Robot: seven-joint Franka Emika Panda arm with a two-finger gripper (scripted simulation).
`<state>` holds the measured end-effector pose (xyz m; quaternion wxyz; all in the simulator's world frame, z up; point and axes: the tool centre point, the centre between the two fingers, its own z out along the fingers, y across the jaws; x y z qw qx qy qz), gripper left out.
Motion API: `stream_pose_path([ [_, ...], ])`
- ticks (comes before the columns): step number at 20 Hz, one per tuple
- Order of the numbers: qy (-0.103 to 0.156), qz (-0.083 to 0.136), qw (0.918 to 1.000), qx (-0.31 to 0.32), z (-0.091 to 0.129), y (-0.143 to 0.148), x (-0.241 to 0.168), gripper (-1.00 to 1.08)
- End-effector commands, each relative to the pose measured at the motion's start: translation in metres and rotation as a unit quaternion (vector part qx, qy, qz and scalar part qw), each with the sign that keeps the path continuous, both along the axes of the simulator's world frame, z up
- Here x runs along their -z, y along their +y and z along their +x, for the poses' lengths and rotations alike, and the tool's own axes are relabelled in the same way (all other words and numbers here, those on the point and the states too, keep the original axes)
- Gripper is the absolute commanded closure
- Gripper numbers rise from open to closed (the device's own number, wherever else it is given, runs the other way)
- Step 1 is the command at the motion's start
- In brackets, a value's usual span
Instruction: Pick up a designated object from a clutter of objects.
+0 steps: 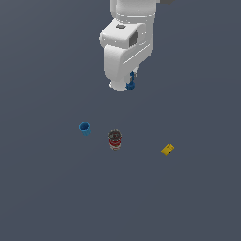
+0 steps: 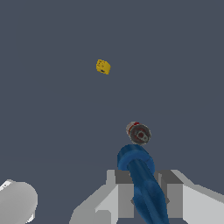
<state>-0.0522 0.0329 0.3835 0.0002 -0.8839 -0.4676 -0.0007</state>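
Three items sit on the floor point(image 1: 47, 197) in a loose row across the exterior view. The cup point(image 1: 85, 128) is toward the exterior view's left, the can point(image 1: 115, 140) stands upright near it in the middle, and the block point(image 1: 167, 149) lies well apart toward the exterior view's right. The arm point(image 1: 124, 44) hangs above them, with the small piece point(image 1: 130, 85) at its lower end, between the gripper point(image 2: 144, 197) fingers.

Exterior view: the arm point(image 1: 124, 44) is cropped at 12 o'clock and hides most of the dark-blue piece point(image 1: 130, 85). Wrist view: the gripper point(image 2: 146, 197) and piece point(image 2: 142, 183) are cropped at 6 o'clock.
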Motion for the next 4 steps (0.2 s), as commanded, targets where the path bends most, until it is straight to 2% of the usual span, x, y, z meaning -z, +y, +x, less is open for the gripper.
stream_pose_path([
  [1, 0.001, 0.000, 1.0000, 0.000, -0.0012, -0.0014, -0.0063, 1.08],
  [4, 0.001, 0.000, 1.0000, 0.000, -0.0015, -0.0018, -0.0087, 1.08],
])
